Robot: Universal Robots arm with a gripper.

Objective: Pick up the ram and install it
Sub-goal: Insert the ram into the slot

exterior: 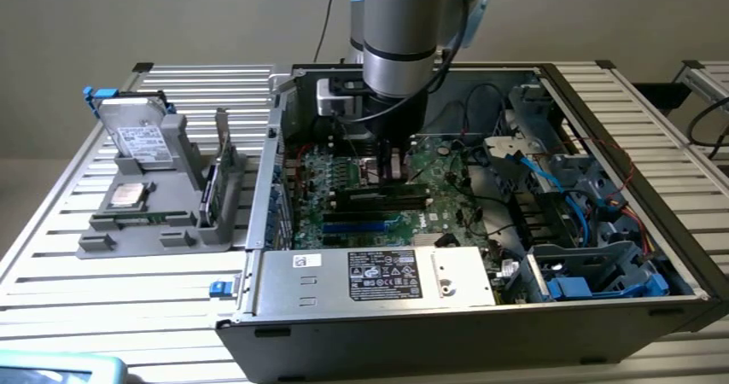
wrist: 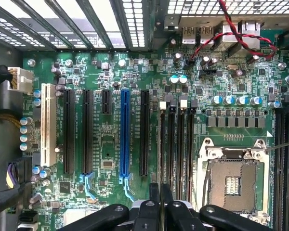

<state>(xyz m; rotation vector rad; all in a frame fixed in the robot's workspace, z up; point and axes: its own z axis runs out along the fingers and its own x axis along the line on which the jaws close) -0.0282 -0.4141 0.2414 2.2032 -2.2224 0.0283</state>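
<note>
My gripper (wrist: pixel 160 192) hangs inside the open computer case, over the green motherboard (wrist: pixel 106 159). Its two black fingers (wrist: pixel 153 195) stand almost together. A thin dark edge, the ram (wrist: pixel 161 163), runs out from between them, seen edge-on. It lies in line with the first of the black memory slots (wrist: pixel 182 144) beside the empty processor socket (wrist: pixel 231 180). Whether the ram touches that slot I cannot tell. In the exterior view the arm comes straight down into the case, and the gripper (exterior: pixel 384 166) sits low over the board (exterior: pixel 376 192).
The case walls (exterior: pixel 273 145) close in around the arm. A power supply (exterior: pixel 381 275) fills the near side, and drive bays with blue and red cables (exterior: pixel 569 196) stand at the exterior view's right. A grey parts fixture (exterior: pixel 154 188) rests on the slatted table at the exterior view's left.
</note>
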